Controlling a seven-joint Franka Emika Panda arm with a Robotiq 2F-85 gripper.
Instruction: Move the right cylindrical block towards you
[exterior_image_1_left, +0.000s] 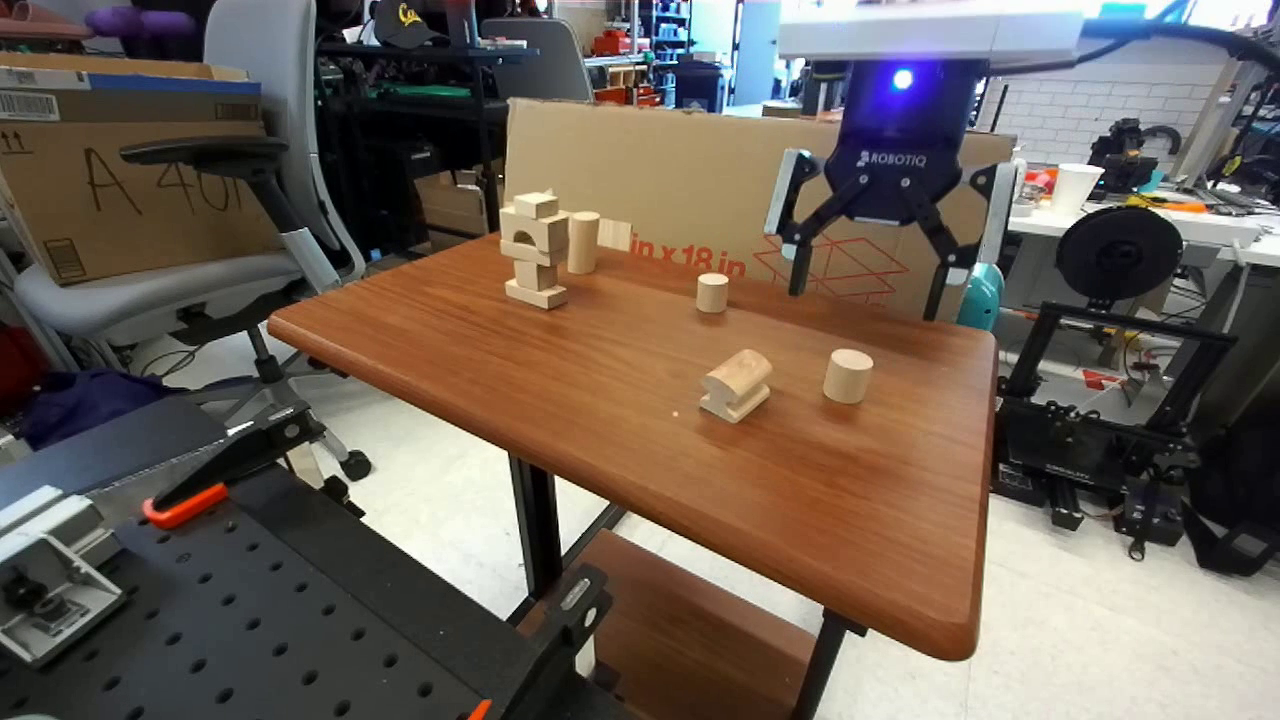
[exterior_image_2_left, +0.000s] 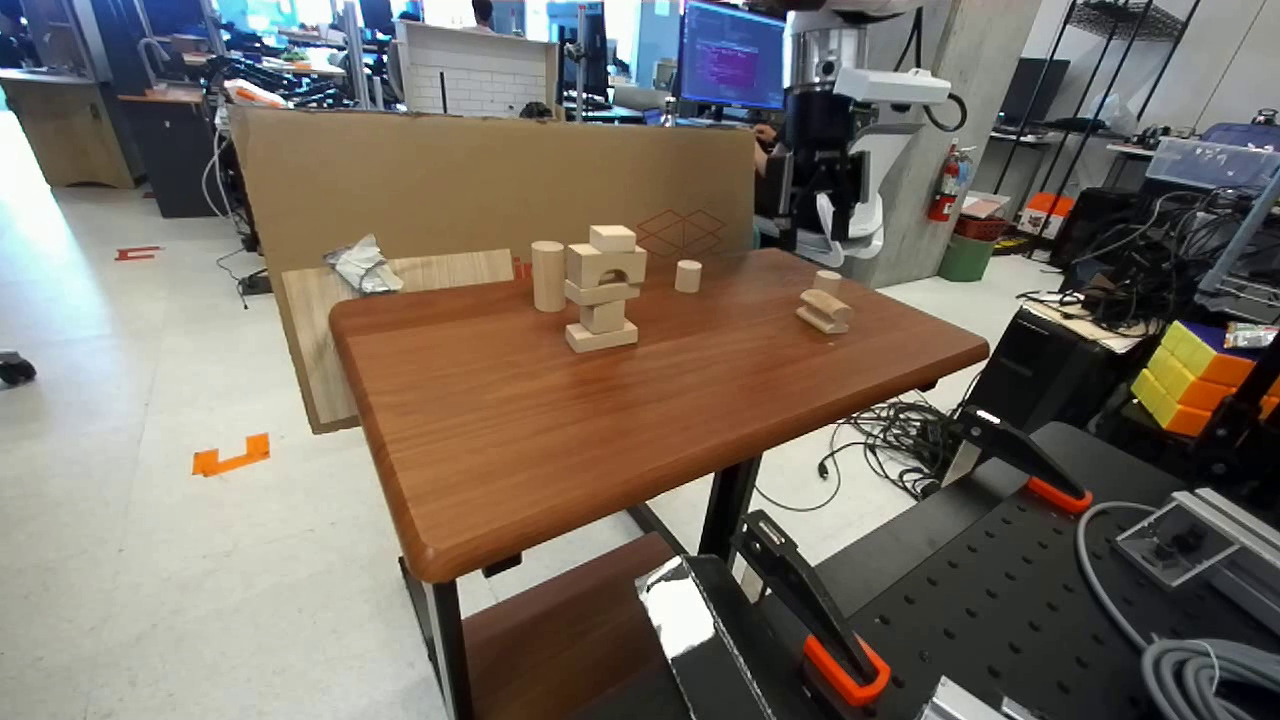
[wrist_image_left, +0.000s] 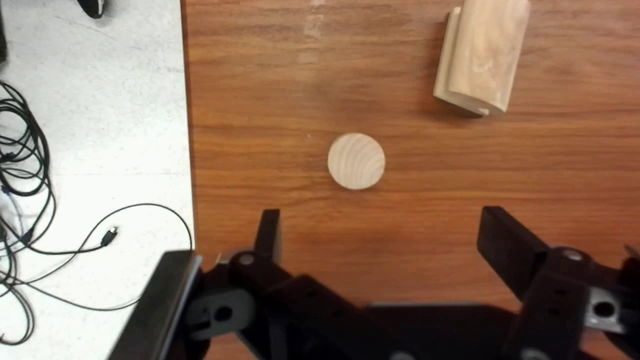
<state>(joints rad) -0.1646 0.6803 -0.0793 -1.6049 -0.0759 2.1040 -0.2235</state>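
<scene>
- Beside the short, upright, plain cylinder of pale wood (wrist_image_left: 356, 161) stands a round-topped, pale wooden block (wrist_image_left: 487, 55); a descent drifting toward it could let the nearer finger (wrist_image_left: 507, 245) clip it.
- Closing off-centre might shove or tip the cylinder, which looks light.
- Roughly above the cylinder, well apart, hangs the black pincer (exterior_image_1_left: 865, 300), spread wide and holding nothing; the cylinder sits untouched beneath, on the reddish-brown wooden worktop (exterior_image_1_left: 600, 380).

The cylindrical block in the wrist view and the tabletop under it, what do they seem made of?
Cylindrical block: pale, matte, apparently unfinished wood; curved grain lines show on its top. Tabletop: reddish-brown with streaky grain and, it seems, a satin finish; could be wood or printed laminate.
</scene>
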